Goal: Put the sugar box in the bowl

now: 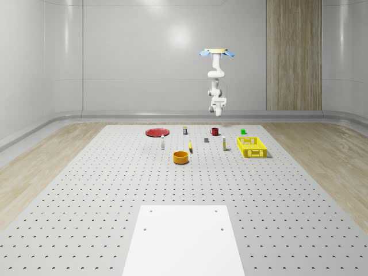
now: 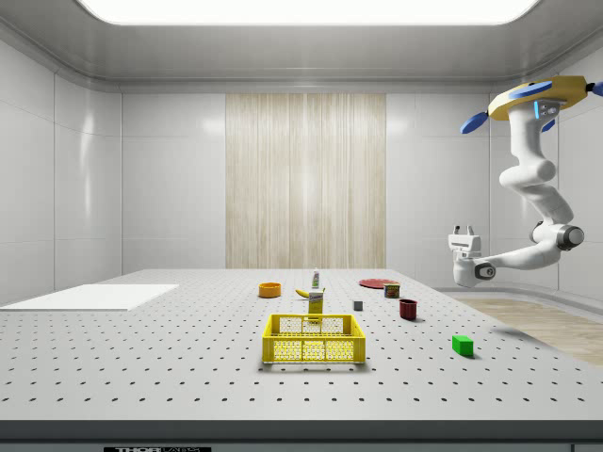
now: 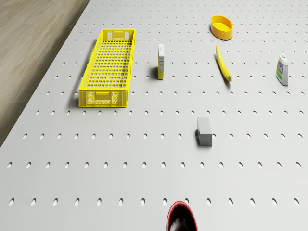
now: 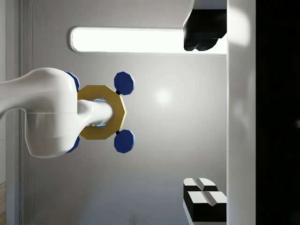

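Tool (image 2: 463, 233) and surroundings. My tool hung empty at the end of the arm, turned upward, its fingers (image 4: 205, 197) spread wide with nothing between them. In the wrist view it looked back at my own drone (image 4: 101, 112) against the ceiling light. The drone hovered high in the air, by the far edge of the surface (image 1: 103, 190) in the whole-scene view, and the tool was well apart from everything below.

Partly hidden: in the drone view the red mug (image 3: 182, 219) was cut off at the picture's edge. In the side view the yellow crate (image 2: 313, 340) covered the lower part of the sugar box (image 3: 161, 61).

The sugar box stood upright on the surface, near the crate's long side and apart from it. The bowl (image 3: 222, 27), orange and empty, sat farther off. A banana (image 3: 223, 63) lay between box and bowl. A grey block (image 3: 204, 131) lay between the mug and the box. A white bottle (image 3: 282, 69) stood beyond the banana. A red plate (image 1: 156, 132), a small can (image 1: 185, 130) and a green cube (image 1: 243, 131) stood along the far side.
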